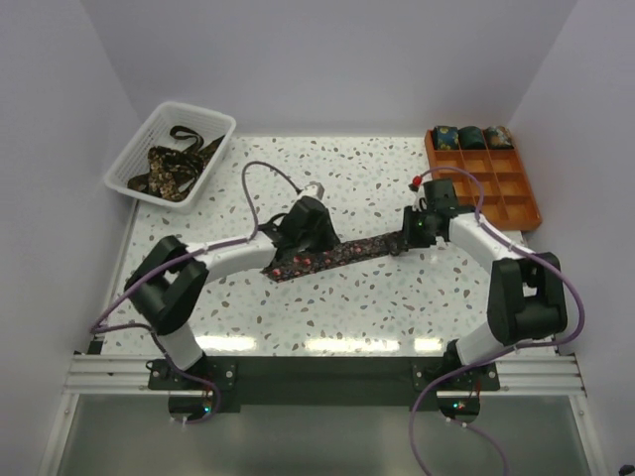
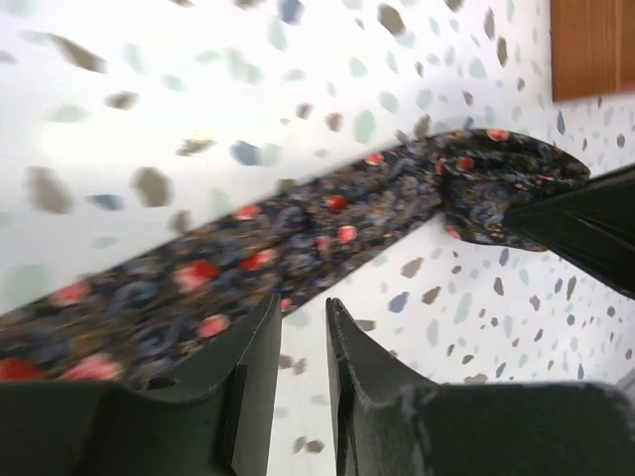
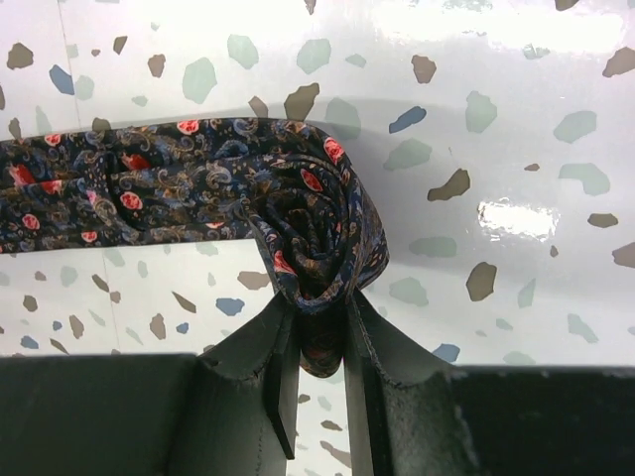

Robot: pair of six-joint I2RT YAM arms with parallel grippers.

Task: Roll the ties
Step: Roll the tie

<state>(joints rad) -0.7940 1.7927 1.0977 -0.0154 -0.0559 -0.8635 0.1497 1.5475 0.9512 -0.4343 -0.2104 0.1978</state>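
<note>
Pinching the limp tie (image 3: 198,183) by the coil between its jaws, the right gripper (image 3: 319,327) probably wants the core; the left gripper (image 2: 303,322) stands narrow, empty.

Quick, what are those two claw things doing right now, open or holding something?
Left end effector: slightly open, gripping nothing.
Right end effector: closed on the rolled end of the paisley tie.

White mesh basket (image 1: 137,151) far L corner, orange gridded tray (image 1: 496,188) far R — speckled tabletop (image 1: 337,307)
</note>
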